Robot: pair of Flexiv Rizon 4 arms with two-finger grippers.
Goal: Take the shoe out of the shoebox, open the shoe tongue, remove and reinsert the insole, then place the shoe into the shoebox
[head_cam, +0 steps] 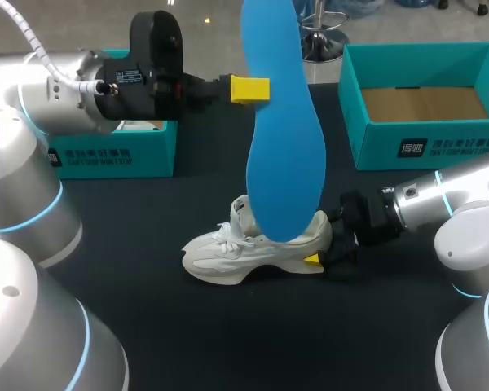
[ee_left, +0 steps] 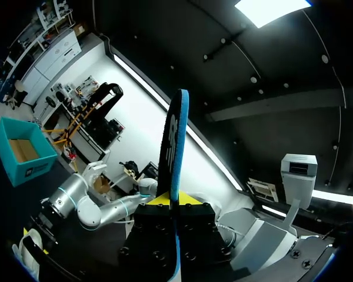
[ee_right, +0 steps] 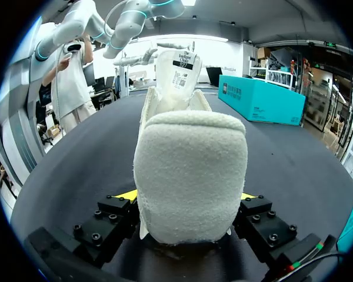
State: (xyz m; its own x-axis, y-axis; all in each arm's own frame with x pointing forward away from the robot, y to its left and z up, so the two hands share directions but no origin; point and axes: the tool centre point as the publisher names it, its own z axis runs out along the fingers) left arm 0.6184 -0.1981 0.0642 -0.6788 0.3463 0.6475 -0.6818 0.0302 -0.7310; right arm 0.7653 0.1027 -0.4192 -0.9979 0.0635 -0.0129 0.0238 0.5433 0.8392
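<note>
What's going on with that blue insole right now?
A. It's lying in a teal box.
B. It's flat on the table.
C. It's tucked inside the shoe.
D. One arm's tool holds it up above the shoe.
D: the left tool pinches the blue insole upright in the air above the white shoe, whose heel the right tool grips.

Silver-grey arms [head_cam: 41, 98], blue joint rings [head_cam: 59, 194], black wrists [head_cam: 155, 65], yellow-tipped fingers [head_cam: 250, 90]

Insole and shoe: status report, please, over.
Left gripper shut on blue insole, held aloft. Right gripper shut on white shoe at heel, on table. Nothing in the way.
</note>
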